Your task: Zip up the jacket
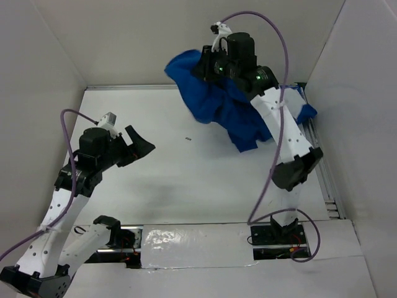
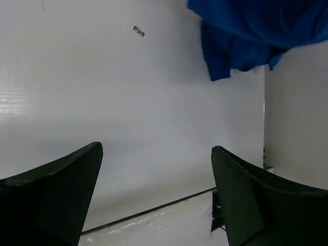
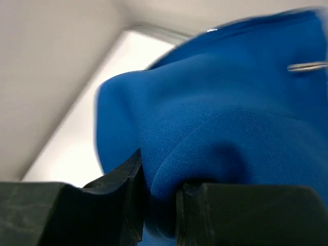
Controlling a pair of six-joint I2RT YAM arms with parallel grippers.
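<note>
The royal-blue jacket [image 1: 214,99] hangs from my right gripper over the back right of the table. My right gripper [image 3: 159,205] is shut on a thick fold of the jacket [image 3: 215,123], blue fabric squeezed between both fingers. A short silvery bit of zipper [image 3: 306,65] shows at the right edge of the right wrist view. Over the left side of the table my left gripper [image 1: 141,146] hangs open and holds nothing. In the left wrist view the gripper [image 2: 156,159] points at bare table, the jacket [image 2: 246,36] far off at top right.
White walls close in the table at the back and both sides. A small dark mark [image 1: 188,139] sits on the table [image 1: 186,180] between the arms. A metal rail [image 1: 325,180] runs along the right edge. Shiny tape [image 1: 186,239] covers the near edge.
</note>
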